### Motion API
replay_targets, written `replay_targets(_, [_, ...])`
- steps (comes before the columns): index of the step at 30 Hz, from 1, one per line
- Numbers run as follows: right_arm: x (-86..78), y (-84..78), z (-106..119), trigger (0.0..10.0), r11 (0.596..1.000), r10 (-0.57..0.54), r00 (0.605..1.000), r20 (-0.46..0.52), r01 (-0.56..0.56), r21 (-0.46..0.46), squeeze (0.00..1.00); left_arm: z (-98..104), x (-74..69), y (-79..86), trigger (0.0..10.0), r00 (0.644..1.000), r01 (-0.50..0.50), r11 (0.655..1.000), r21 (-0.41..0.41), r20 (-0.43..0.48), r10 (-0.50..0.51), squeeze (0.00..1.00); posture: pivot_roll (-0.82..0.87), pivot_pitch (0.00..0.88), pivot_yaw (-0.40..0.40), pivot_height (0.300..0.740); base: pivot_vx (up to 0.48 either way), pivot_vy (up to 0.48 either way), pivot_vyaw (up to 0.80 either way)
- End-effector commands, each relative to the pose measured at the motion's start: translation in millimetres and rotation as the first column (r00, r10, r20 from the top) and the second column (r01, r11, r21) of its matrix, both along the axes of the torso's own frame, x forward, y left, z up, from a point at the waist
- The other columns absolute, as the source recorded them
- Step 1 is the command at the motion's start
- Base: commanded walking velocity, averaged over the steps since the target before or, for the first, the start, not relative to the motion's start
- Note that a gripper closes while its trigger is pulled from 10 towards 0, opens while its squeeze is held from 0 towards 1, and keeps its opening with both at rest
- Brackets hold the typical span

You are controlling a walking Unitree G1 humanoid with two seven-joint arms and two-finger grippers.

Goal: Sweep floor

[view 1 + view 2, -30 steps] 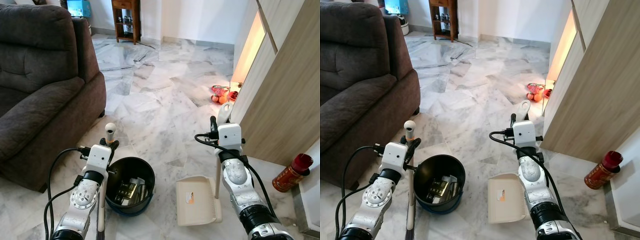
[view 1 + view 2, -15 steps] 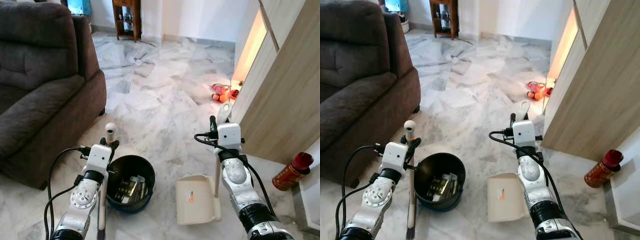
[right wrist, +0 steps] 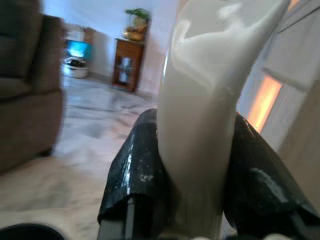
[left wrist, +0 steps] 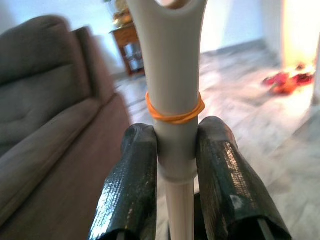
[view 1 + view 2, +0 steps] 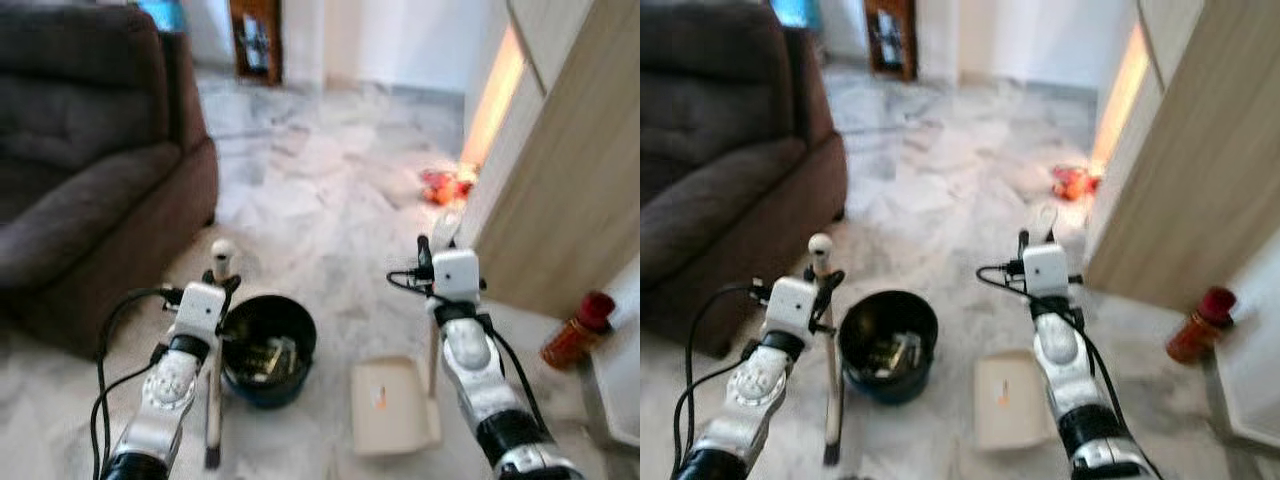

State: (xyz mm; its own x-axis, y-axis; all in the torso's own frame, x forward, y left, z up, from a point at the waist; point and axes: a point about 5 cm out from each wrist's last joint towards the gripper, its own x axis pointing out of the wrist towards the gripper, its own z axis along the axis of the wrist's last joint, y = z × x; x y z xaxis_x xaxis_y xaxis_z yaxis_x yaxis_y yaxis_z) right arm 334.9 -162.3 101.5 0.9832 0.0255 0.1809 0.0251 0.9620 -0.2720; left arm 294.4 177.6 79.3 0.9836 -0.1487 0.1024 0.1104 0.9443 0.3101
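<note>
Left hand [image 4: 175,150] clenched on the upright broom handle [image 4: 172,90], beside the black bin [image 5: 268,338] on the marble floor [image 5: 320,200]. Right hand [image 3: 195,165] clenched on the handle of the cream dustpan [image 5: 392,405], whose tray rests on the floor right of the bin, near the wooden cabinet [image 5: 560,190].

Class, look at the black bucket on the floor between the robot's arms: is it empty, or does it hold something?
Not empty. The black bucket stands upright, with pale and shiny items lying inside; blur hides what they are.

One sofa [image 5: 90,170], one black bin [image 5: 268,349], one dustpan [image 5: 393,405], one broom [image 5: 215,350], one red canister [image 5: 577,329]
</note>
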Motion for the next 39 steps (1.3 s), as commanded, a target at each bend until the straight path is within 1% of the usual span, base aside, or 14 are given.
replay_targets(1, [2.1,2.7,9,10.0,1.0,0.013,0.999,0.051,-0.014,0.011,0.0,8,4.2,-4.3,10.0,0.999,0.028,0.999,0.027,0.036,-0.029,0.0,0.06,0.0,-0.009,0.74,-0.277,0.0,0.0])
replay_targets(13, [1.0,7.5,6,10.0,0.999,0.033,0.998,0.047,-0.034,0.025,0.0,8,4.4,-3.0,10.0,0.999,0.031,0.999,0.037,0.037,-0.032,0.0,0.07,0.0,-0.011,0.74,-0.28,0.0,0.0])
replay_targets(21, [-2.0,9.3,1,10.0,0.998,0.047,0.998,0.041,-0.049,0.04,0.0,4,4.2,-4.6,10.0,0.999,0.028,0.999,0.045,0.021,-0.029,0.0,0.08,0.0,-0.013,0.74,0.0,0.0,0.0])
replay_targets(29, [-3.6,9.0,-3,10.0,0.998,0.048,0.999,0.024,-0.049,0.049,0.0,3,7.0,-0.8,10.0,1.0,0.01,0.999,0.045,0.016,-0.011,0.0,0.09,0.0,-0.019,0.74,0.0,0.0,0.0])
replay_targets(39, [-3.7,9.0,-7,10.0,0.997,0.052,0.999,0.003,-0.052,0.059,0.0,4,9.4,-0.2,10.0,1.0,-0.001,0.999,0.037,0.021,0.0,0.0,0.09,0.0,-0.022,0.74,0.0,0.0,-0.8])
